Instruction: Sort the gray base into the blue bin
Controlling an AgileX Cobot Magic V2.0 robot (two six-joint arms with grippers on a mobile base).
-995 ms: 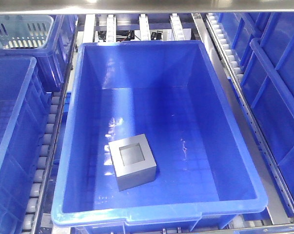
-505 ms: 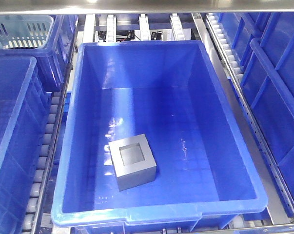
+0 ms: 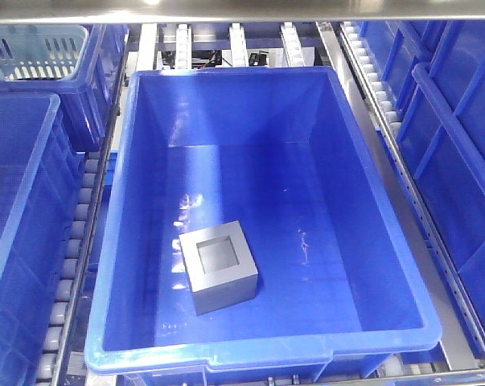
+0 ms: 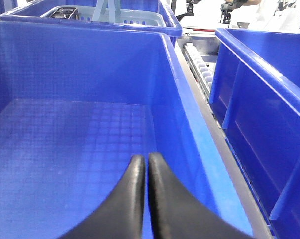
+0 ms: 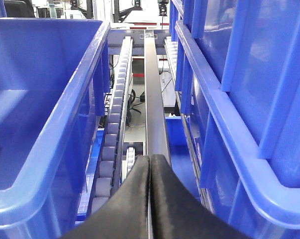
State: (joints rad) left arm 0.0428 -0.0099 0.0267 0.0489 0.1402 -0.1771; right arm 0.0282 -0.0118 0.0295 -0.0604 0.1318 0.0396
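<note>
The gray base (image 3: 219, 266) lies on the floor of the blue bin (image 3: 226, 74), front left of its middle, with the square recess facing up. Nothing touches it. Neither gripper shows in the front view. My left gripper (image 4: 142, 158) is shut with nothing between its black fingers and hangs over the grid floor of a neighbouring blue crate (image 4: 65, 134). My right gripper (image 5: 150, 158) is shut and empty too, above the roller rail (image 5: 112, 144) that runs beside the blue bin's outer wall (image 5: 55, 124).
Blue crates stand left (image 3: 17, 201) and right (image 3: 459, 161) of the bin. A pale-blue slotted basket (image 3: 37, 50) sits at the back left. Roller conveyor rails (image 3: 73, 241) run between the containers, under a metal shelf edge (image 3: 242, 8).
</note>
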